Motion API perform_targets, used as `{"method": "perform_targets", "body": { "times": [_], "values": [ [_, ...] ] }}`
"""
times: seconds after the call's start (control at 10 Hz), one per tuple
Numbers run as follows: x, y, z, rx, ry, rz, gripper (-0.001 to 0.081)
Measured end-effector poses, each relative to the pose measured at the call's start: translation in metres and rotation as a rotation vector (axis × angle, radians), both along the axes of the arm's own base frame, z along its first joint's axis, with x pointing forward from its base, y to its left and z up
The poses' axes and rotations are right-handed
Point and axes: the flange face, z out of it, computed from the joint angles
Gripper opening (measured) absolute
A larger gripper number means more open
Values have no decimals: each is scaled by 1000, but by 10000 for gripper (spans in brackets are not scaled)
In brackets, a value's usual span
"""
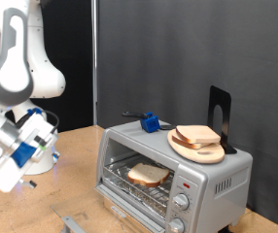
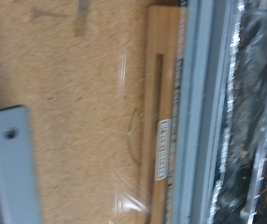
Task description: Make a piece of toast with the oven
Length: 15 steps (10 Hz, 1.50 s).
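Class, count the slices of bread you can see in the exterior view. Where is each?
3. One pale slice with brown crust lies inside the silver toaster oven; two more rest on the round wooden plate on top. Others may be hidden.

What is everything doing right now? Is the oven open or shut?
oven: door looks open, folded down in front.
piece of toast: lying flat on the rack inside the oven, still pale.
plate: sitting on top of the oven, bread slices on it.
tool: at the exterior view's left, apart from the oven.
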Motion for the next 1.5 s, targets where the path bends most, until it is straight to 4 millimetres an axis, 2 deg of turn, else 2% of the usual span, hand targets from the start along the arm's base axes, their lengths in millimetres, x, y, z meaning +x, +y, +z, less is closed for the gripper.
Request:
{"method": "perform_targets", "body": {
  "times": [0.3,0.7,0.9,1.2,1.5],
  "values": [
    [9,-22,-21,44,14,-52,800],
    [11,-22,-21,85,-35,-58,800],
    [11,-32,-27,103,-77,-43,800],
    [32,-34,-60,116,-4,-4,800],
    [63,-14,-88,154,88,69,800]
  ]
}}
